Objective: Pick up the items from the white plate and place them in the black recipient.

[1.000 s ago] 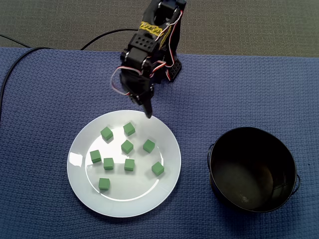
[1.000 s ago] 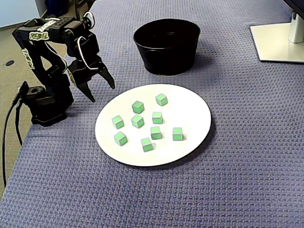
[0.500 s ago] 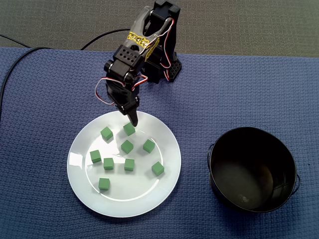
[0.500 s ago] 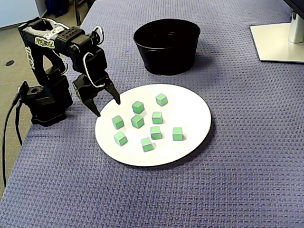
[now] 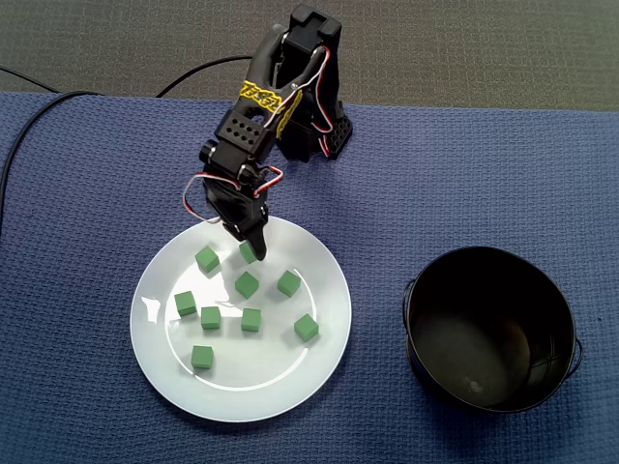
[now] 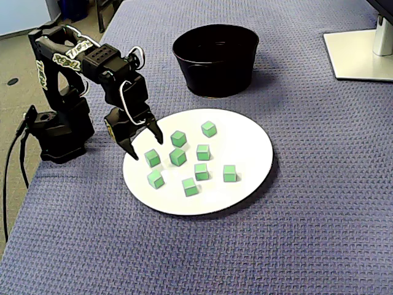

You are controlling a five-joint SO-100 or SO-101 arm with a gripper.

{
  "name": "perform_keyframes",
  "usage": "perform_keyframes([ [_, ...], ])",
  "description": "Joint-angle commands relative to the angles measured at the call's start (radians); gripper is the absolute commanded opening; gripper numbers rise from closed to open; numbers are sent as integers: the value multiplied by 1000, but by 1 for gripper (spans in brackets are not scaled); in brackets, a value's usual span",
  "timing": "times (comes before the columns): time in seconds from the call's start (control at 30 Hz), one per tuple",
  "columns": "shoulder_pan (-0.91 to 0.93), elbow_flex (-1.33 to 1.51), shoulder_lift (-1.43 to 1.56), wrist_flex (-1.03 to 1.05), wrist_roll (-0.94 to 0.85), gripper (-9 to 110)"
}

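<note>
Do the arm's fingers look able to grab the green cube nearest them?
Probably yes: the open fingers hang right by that cube, nothing lies between, and the other cubes stand apart.

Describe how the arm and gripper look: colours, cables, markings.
The arm is black plastic with a yellow lettered label on one link. Red and white wires loop beside the wrist. The gripper has two black pointed fingers.
</note>
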Motion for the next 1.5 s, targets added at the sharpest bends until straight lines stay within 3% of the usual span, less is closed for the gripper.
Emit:
perform_keyframes([
  [0.0,-14,9,-6,-44,14,21],
  [0.33,-43,48,-40,-121,41,19],
  [0.57,-52,54,-54,-133,51,0],
  [0.83,-55,20,-31,-72,64,0],
  [1.13,-107,-385,64,322,175,0],
  [1.47,-517,-1065,40,535,442,0],
])
